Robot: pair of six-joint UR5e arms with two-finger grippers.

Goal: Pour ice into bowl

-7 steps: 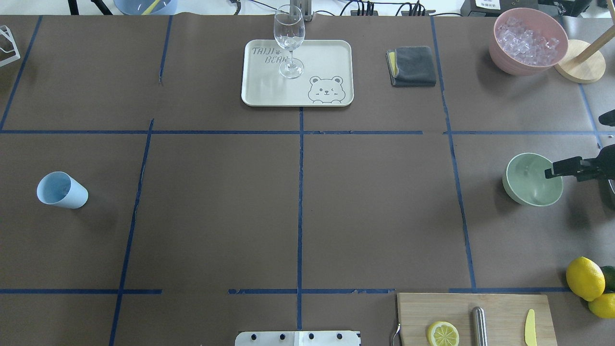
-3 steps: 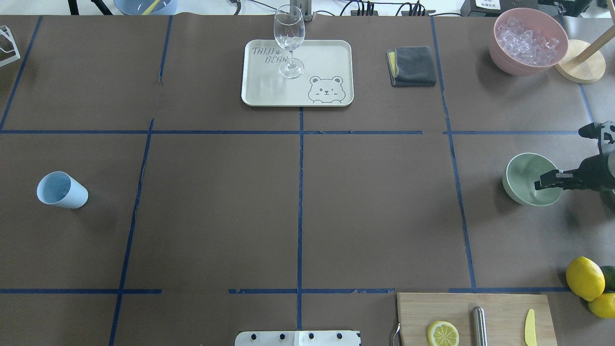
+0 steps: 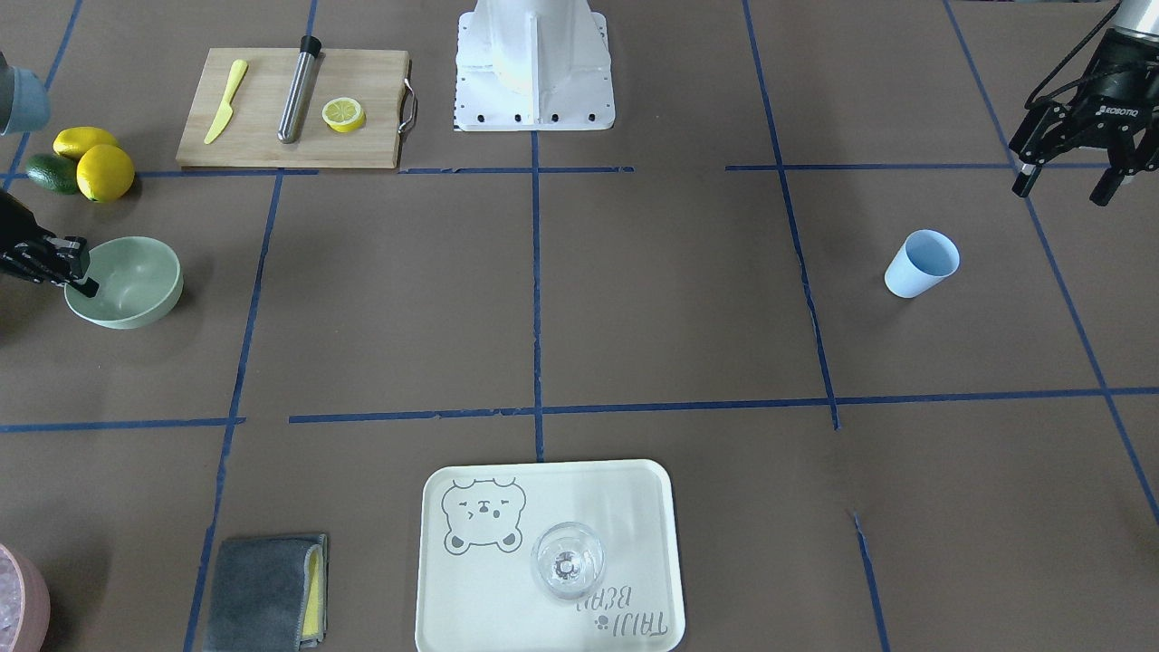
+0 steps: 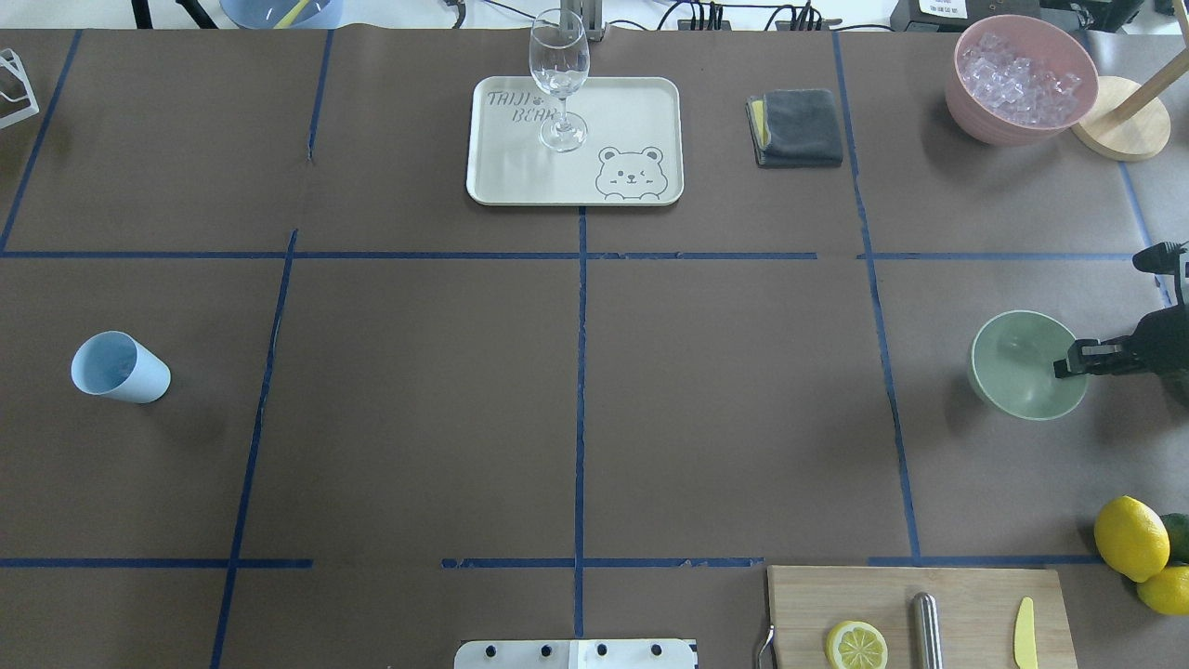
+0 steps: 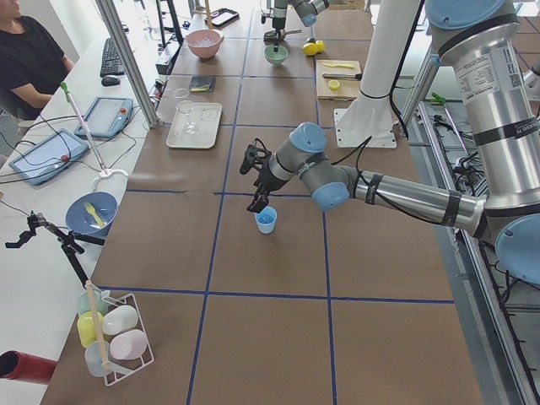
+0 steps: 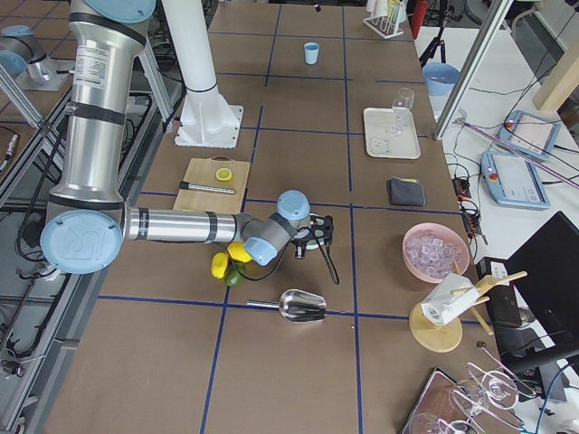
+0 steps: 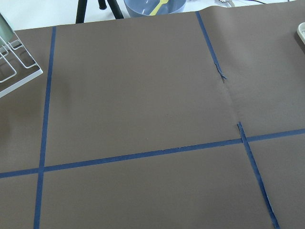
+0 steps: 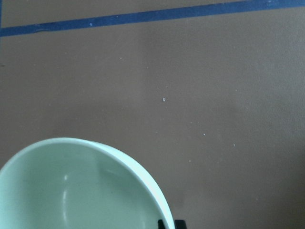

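- While you watch the overhead view's right edge, the right gripper [image 4: 1066,360] pinches the bowl [image 4: 977,364] by its rim, jaws nearly closed.
- Your left gripper [image 3: 1061,193] hangs spread wide, empty.

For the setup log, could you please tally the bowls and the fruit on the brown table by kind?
Bowls: 2, the mint-green bowl and the pink bowl
Whole lemons: 2
Green fruit: 1
Lemon half: 1
Total: 6
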